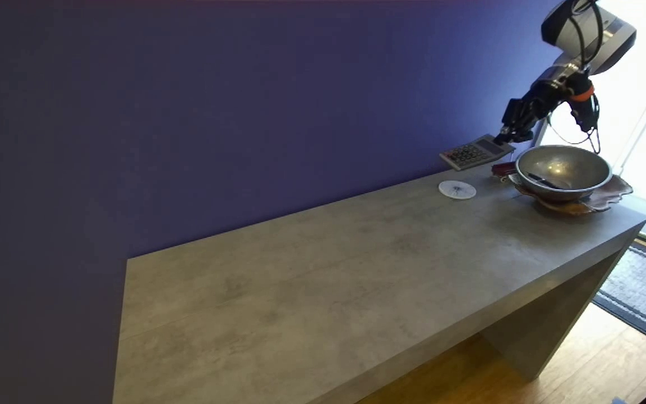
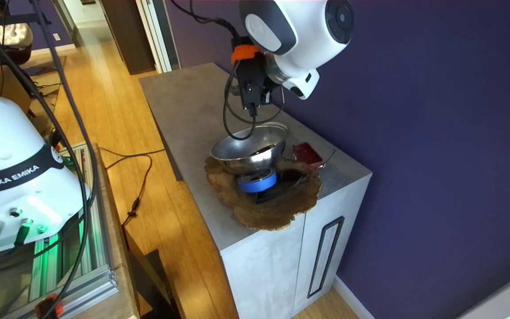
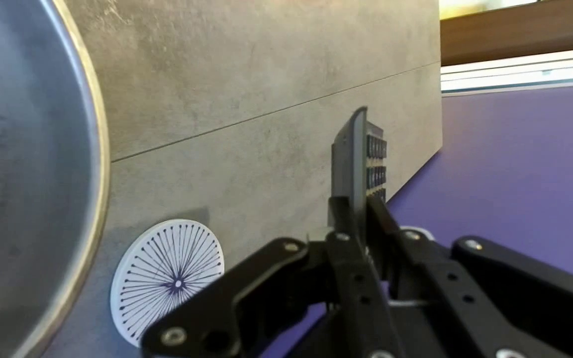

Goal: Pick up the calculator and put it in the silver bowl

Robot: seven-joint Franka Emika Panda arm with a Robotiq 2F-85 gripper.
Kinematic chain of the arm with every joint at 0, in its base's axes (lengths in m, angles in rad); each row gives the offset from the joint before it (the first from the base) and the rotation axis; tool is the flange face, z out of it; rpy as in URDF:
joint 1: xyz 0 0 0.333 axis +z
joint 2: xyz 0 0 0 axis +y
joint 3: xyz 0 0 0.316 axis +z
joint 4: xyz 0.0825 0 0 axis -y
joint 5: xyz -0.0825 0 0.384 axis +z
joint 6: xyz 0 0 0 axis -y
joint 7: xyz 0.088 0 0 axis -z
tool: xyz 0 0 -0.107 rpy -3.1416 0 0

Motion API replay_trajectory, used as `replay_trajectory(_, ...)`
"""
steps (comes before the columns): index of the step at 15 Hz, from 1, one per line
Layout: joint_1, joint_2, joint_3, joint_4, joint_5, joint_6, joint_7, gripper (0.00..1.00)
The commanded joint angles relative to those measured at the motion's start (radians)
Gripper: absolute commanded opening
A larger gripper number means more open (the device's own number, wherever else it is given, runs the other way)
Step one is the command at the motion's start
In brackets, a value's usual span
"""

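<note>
the calculator (image 1: 471,154) is up off the counter (image 1: 356,269), just outside the silver bowl (image 1: 558,195) and near the round white disc (image 1: 457,189). the gripper (image 3: 359,209) is closed down to the calculator's thickness and has hold of its display end, one finger against each broad face. the long axis runs straight out from the fingertips, away from the bowl, with the keyed end free and farthest out. in an exterior view that axis slants down and leftward, the keyed face in sight. in the wrist view it stands nearly edge-on, its keys on the side of the purple wall (image 3: 515,174). a slim dark object (image 1: 544,180) lies in the bowl.
</note>
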Motion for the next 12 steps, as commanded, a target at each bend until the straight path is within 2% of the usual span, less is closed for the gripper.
replay_trajectory(1, -0.009, -0.232, -0.08, -0.207, -0.008, 0.018, -0.023, 0.03)
replay_trajectory(3, -0.02, -0.337, -0.127, -0.293, 0.01, 0.03, -0.029, 0.03)
replay_trajectory(4, 0.003, -0.195, -0.111, -0.166, -0.002, 0.002, -0.013, 0.03)
replay_trajectory(5, 0.0, -0.229, -0.127, -0.191, -0.002, 0.002, -0.014, 0.12)
replay_trajectory(7, 0.002, -0.231, -0.129, -0.191, -0.003, 0.002, -0.014, 0.12)
replay_trajectory(8, 0.005, -0.22, -0.126, -0.186, -0.003, 0.003, -0.014, 0.03)
replay_trajectory(9, 0.006, -0.215, -0.131, -0.187, -0.012, 0.025, -0.013, 0.03)
replay_trajectory(12, -0.015, -0.251, -0.178, -0.201, -0.124, 0.059, 0.004, 0.03)
